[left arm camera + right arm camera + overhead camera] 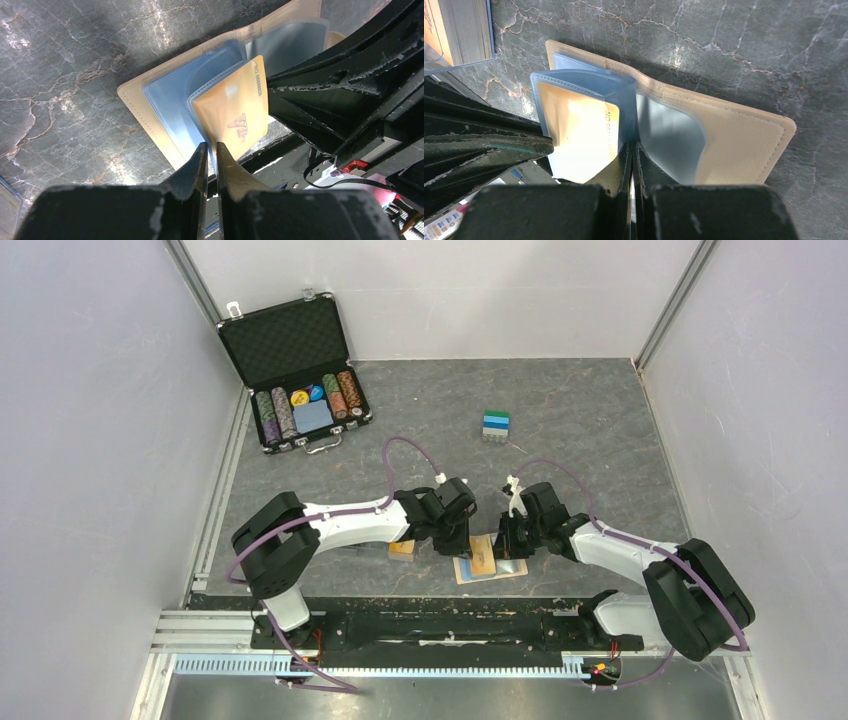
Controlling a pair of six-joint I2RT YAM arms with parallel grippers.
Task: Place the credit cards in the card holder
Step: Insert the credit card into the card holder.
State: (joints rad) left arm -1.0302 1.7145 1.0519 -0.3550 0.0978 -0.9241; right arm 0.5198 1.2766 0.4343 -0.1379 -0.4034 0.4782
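The tan card holder (492, 568) lies open on the table between my two grippers; its clear blue sleeves stand up from it (170, 95). My left gripper (211, 146) is shut on the lower edge of a gold-orange credit card (235, 117), which sits partly inside one raised sleeve. My right gripper (632, 145) is shut on the fold of the clear sleeves (624, 100) and holds them upright above the tan cover (744, 140). In the top view the left gripper (455, 538) and the right gripper (512, 540) stand close together over the holder.
A small orange box (402, 550) lies just left of the holder; it also shows in the right wrist view (459, 30). An open black chip case (295, 375) stands at the back left. A small blue-green stack (496, 425) lies mid-table. The table's front edge is just in front of the holder.
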